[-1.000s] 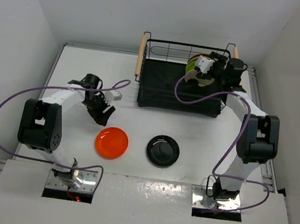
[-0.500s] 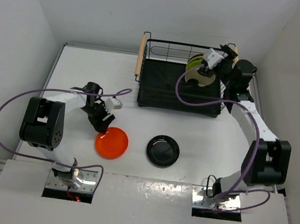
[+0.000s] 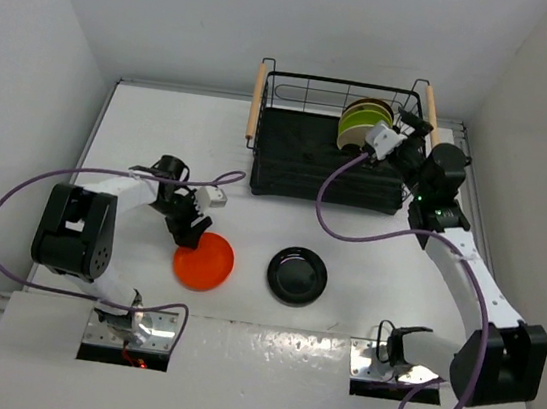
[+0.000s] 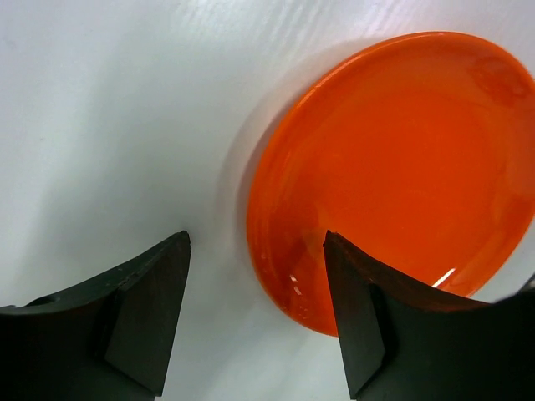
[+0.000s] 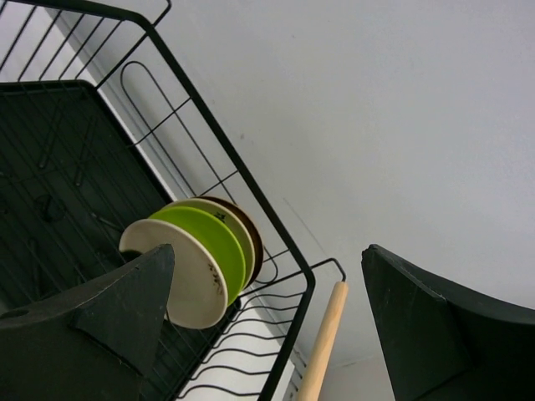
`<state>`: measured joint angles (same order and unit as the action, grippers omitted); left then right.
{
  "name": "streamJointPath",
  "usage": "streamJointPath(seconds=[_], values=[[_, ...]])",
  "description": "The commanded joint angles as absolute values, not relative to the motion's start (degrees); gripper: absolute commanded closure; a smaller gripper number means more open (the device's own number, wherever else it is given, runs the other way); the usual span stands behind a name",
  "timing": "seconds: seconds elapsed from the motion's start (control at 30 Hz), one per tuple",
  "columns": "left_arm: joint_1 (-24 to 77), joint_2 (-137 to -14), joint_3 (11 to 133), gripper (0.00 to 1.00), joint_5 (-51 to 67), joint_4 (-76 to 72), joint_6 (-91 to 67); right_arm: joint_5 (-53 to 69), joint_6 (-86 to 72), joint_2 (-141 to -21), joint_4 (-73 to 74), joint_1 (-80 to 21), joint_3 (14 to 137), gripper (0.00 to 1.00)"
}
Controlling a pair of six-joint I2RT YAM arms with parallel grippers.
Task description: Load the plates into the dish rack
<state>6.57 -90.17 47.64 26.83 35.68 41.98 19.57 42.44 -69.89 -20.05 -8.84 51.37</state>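
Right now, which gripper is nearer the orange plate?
Left. The left gripper straddles the rim of the orange plate, one finger over the plate, one over the table. The right gripper is far off, at the right end of the dish rack.

Left claw (image 3: 189, 231) reached orange plate (image 3: 207, 262) — right claw (image 3: 407, 132) still at the rack (image 3: 300, 156).

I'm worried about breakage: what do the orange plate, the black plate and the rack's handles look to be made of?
Orange plate: glossy with sharp glints; plastic or glazed ceramic, can't tell which. Black plate: shiny and reflects light; likewise open. Rack's handles: pale and matte, likely bare wood.
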Motion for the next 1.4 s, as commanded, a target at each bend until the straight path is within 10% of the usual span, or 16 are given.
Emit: streamJointPath(seconds=[0.0,0.4,0.7,1.37], values=[[7.6,-91.3,46.1,0.29,31.6,40.5,45.6,18.1,43.2,-66.0,-19.4,-9.4,50.0,0.07],[11.0,-96.6,45.4,0.33,26.4,38.4,43.2,15.8,42.9,-57.4,-17.1,-9.3,43.5,0.06],[12.0,-94.8,44.9,1.0,24.0,37.7,41.1,15.5,42.6,-55.9,-16.8,-9.5,42.4,0.03],[13.0,-77.1,82.1,1.0,28.2,61.4,41.0,47.9,9.7,-75.5,-10.6,-28.6,59.6,0.15]])
